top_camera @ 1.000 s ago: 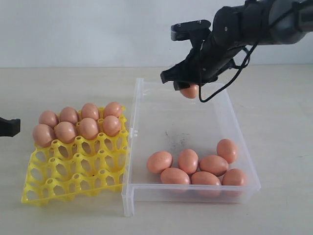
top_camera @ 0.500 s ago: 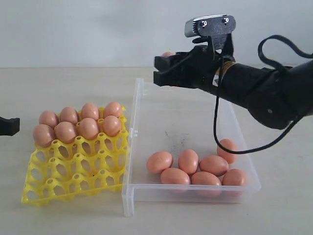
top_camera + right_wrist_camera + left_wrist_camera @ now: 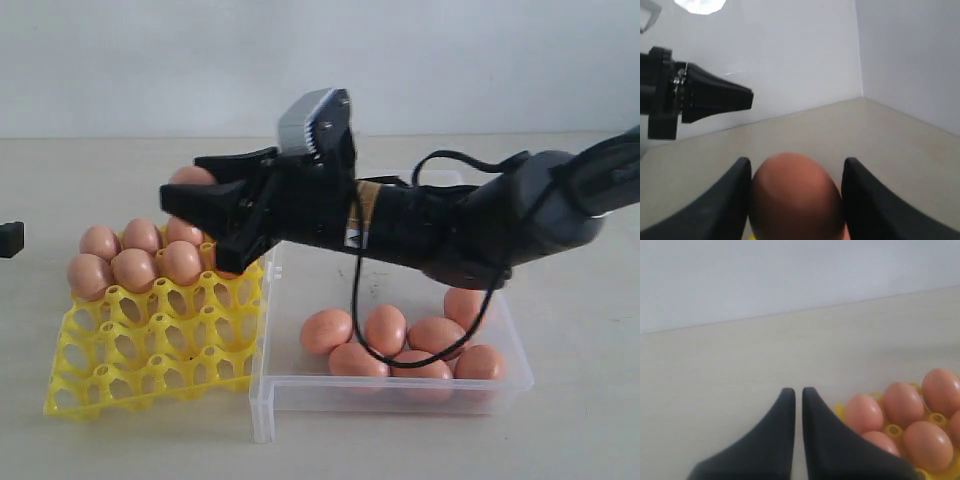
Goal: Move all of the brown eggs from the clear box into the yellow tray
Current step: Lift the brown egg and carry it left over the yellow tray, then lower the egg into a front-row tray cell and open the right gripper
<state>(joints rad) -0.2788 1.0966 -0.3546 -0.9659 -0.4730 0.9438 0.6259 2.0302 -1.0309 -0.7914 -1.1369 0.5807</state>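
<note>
The right hand (image 3: 186, 190) is gripping one smooth orange-brown oval egg (image 3: 792, 192) over the far side of the bright yellow plastic egg tray (image 3: 150, 352). It should be lowering slowly into a free cup, clear of the seated eggs (image 3: 132, 268), before letting go. A second ago it was hanging over the large transparent plastic box (image 3: 400, 395), where seven eggs (image 3: 385, 328) are waiting. The left hand (image 3: 797, 396) is clenched and empty.

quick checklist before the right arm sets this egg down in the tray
1. brown oval egg gripped between the fingers of the right gripper: ok
2. egg above bright yellow plastic egg tray: ok
3. empty cup straight beneath egg: cannot tell
4. free cups in tray: ok, front rows open
5. left gripper shut, off the tray: ok
6. clear shallow plastic box emptied: not ok, other eggs remain
</note>
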